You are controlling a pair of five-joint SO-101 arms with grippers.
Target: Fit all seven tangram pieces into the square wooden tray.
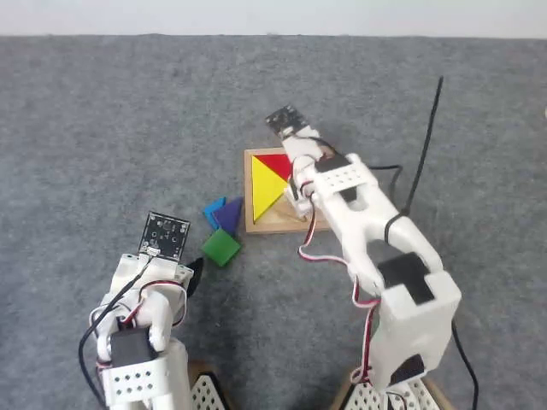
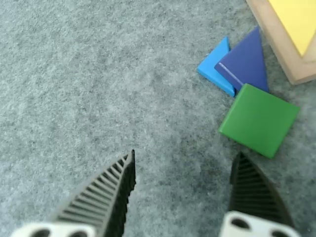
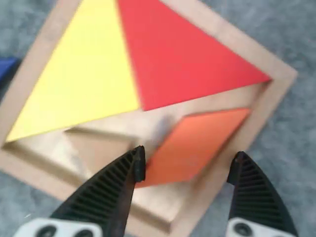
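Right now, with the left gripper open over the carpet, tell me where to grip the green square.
Likely best straight down from above: the green square lies flat on the carpet. With the left gripper, set the fingers on the two opposite edges clear of the dark blue triangle, which sits at one corner.

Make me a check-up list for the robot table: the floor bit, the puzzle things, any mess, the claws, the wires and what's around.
Surface: grey mat, fuzzy like carpet.
Job's things: wooden tray holds the yellow triangle, red triangle and orange piece. On the mat beside the tray lie the light blue piece, dark blue triangle and green square.
Clutter: nothing seen.
Grippers: left gripper open, over the mat near the green square. Right gripper open, over the orange piece.
Cables: black cable over the mat. Red and white wires on the arm at the tray.
Surroundings: pale strip past the mat's far edge.
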